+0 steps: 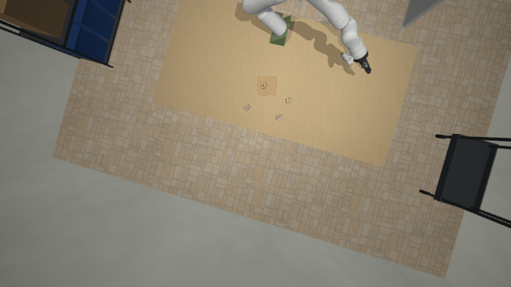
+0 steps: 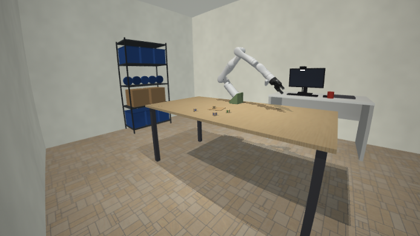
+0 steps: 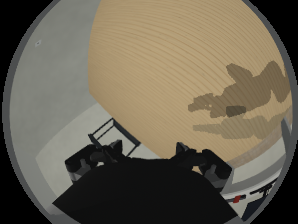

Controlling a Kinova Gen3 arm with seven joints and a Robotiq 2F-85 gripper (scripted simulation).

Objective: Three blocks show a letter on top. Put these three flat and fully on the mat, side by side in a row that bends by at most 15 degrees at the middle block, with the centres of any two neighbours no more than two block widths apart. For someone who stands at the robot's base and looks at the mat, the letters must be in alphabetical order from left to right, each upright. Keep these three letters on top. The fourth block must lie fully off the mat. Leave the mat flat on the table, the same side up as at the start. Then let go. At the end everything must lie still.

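Observation:
A small tan mat (image 1: 266, 85) lies near the middle of the wooden table. One block (image 1: 263, 85) sits on the mat. Three more blocks lie off it on the table: one to the left (image 1: 247, 107), one to the right (image 1: 289, 100) and one nearer the front edge (image 1: 278, 117). The letters are too small to read. The mat (image 2: 216, 108) and the blocks show small in the exterior view too. My gripper (image 1: 367, 68) is open and empty, held high in the air far to the right of the mat; it also shows in the exterior view (image 2: 280, 89).
The arm's green base wedge (image 1: 280, 35) stands at the table's back edge. A shelf rack (image 2: 143, 81) stands left of the table. A grey desk (image 2: 322, 101) with a monitor and a red cup (image 2: 330, 94) stands behind on the right. A dark chair (image 1: 467, 172) is off the table's right end.

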